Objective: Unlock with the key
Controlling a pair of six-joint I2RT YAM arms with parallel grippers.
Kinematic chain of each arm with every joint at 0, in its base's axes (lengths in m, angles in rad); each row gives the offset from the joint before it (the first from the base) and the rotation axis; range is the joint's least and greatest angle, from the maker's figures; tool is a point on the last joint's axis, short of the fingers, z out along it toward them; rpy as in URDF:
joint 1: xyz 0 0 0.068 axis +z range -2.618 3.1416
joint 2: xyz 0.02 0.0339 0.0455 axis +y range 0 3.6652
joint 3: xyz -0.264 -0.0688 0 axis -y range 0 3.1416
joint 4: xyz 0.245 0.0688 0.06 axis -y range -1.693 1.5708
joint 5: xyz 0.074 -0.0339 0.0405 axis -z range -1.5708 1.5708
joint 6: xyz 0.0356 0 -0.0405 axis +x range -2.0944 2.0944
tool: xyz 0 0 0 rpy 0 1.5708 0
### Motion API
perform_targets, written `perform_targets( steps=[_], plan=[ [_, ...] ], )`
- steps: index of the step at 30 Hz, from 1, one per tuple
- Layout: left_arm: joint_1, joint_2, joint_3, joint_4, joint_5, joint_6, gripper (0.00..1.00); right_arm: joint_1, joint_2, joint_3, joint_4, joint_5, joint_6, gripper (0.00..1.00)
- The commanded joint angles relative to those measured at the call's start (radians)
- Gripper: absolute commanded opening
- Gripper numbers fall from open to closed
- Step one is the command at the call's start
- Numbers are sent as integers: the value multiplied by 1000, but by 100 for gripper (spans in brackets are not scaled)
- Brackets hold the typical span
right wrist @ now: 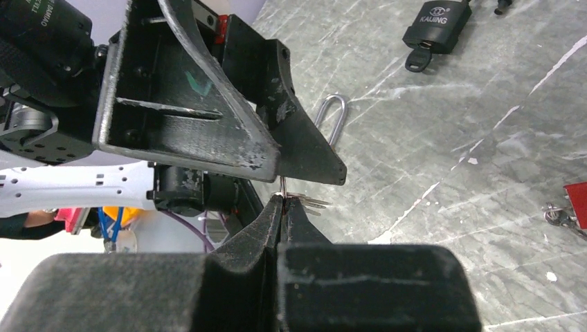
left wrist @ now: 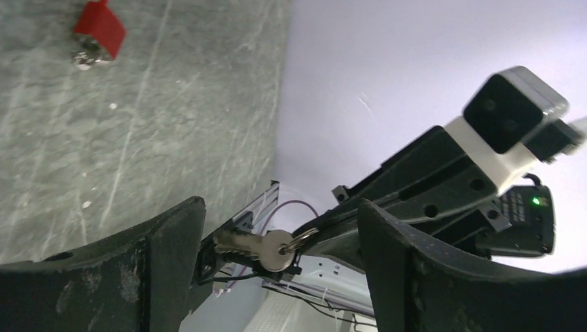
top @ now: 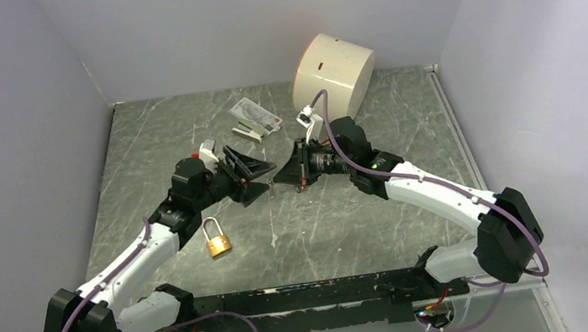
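The padlock looks glossy brass, the key silvery metal, the tabletop matt marbled stone.

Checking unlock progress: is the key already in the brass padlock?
No, the brass padlock lies alone on the table, while the key hangs from the shut right gripper inside the open left gripper.

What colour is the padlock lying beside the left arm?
The padlock is brass gold, clearest in the top view.

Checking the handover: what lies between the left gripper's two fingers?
The key, on a ring pinched by the shut right gripper, sits between the fingers of the open left gripper; the left wrist view shows it.
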Motion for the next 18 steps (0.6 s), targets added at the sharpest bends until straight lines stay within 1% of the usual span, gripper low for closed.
perform_targets(
  steps=[1,6,11,14,18],
  plan=[
    [2,18,-12,187,66,-9,85,-8,-39,28,16,-55,9,0],
    [1,22,-12,288,125,35,89,-17,-43,43,3,-60,29,0],
    [2,19,-6,360,232,172,90,-32,-50,58,8,-94,64,0],
    [1,34,4,384,299,202,88,-41,-51,72,-8,-103,71,0],
    [1,54,14,389,369,221,76,-53,-62,78,-14,-105,79,0]
  ],
)
